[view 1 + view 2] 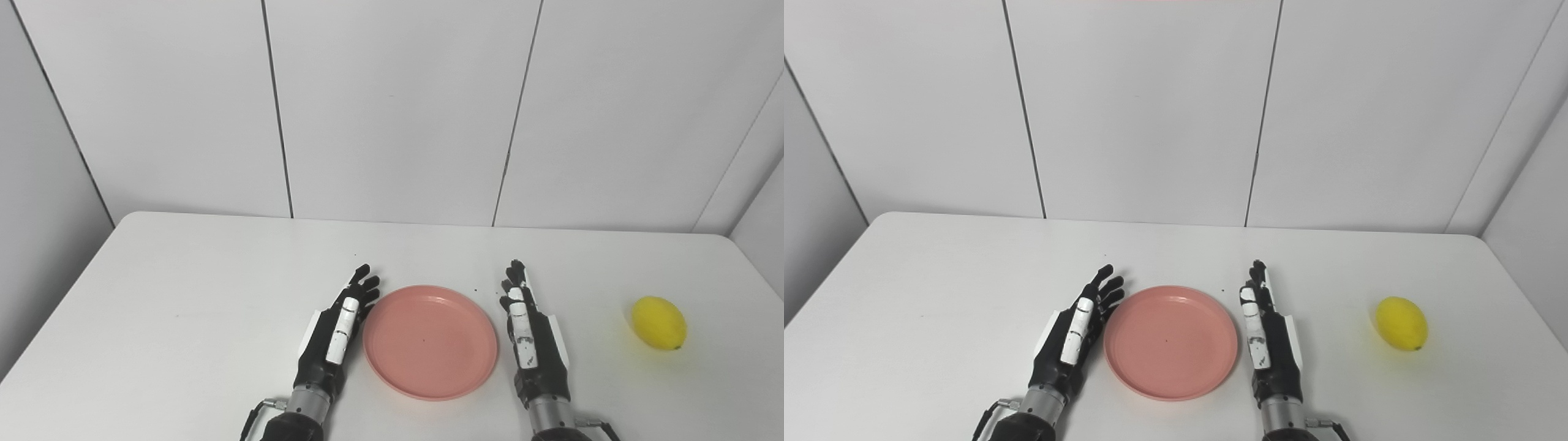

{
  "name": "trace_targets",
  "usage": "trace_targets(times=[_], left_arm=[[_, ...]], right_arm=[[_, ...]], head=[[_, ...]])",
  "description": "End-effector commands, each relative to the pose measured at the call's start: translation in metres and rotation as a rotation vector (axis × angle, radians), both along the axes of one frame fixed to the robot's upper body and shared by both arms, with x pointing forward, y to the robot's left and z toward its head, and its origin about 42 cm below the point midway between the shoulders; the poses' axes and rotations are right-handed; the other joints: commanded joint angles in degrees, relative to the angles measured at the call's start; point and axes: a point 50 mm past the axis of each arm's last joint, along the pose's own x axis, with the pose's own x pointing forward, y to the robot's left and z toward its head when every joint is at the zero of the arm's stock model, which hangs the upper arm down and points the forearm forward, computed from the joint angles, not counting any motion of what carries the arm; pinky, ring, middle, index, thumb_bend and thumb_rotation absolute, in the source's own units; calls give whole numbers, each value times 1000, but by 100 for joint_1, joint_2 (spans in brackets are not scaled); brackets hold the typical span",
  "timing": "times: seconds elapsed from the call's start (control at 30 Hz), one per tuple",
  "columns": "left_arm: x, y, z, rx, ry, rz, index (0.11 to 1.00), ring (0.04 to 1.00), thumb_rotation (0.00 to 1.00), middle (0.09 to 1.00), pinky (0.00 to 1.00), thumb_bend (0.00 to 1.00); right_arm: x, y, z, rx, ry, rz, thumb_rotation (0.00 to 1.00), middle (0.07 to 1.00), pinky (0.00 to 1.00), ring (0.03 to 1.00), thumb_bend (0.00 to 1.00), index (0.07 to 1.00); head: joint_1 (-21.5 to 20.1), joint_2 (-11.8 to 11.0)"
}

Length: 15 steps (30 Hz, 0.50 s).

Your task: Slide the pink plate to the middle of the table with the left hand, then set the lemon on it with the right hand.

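Note:
The pink plate point(430, 340) lies flat and empty on the white table point(184, 294), near the front edge at the middle. My left hand point(339, 327) is open with straight fingers, right beside the plate's left rim. My right hand point(528, 331) is open with straight fingers, just right of the plate's right rim, a small gap apart. The yellow lemon point(659, 323) lies on the table at the right, well apart from my right hand. In the right eye view the plate point(1171, 342) and the lemon point(1401, 323) show the same way.
Grey wall panels stand behind the table's far edge point(392, 220). The table's right edge point(762, 275) runs well to the right of the lemon.

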Motion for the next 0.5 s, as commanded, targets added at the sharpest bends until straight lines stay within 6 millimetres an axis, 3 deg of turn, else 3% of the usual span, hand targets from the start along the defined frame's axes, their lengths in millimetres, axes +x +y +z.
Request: trace_targets(times=[0.0,0.23,0.47], left_arm=[[-6,-5,-13,13,24,-16,935,926,1000,933,905,644],[-6,-4,-17,59,1,-12,974,978,1000,977,968,608],[-5,5,-21,145,-6,67,950,941,1000,952,919,592]], right_arm=[[4,1,19,10,-71,4,1000,1000,1000,1000,751,1000],[-1,-2,20,3,-74,-19,1000,1000,1000,1000,737,989],[-9,-10,41,-3,-161,-78,1000,982,1000,1000,723,974]], head=[[-15,-2],[-184,7],[-429,75]])
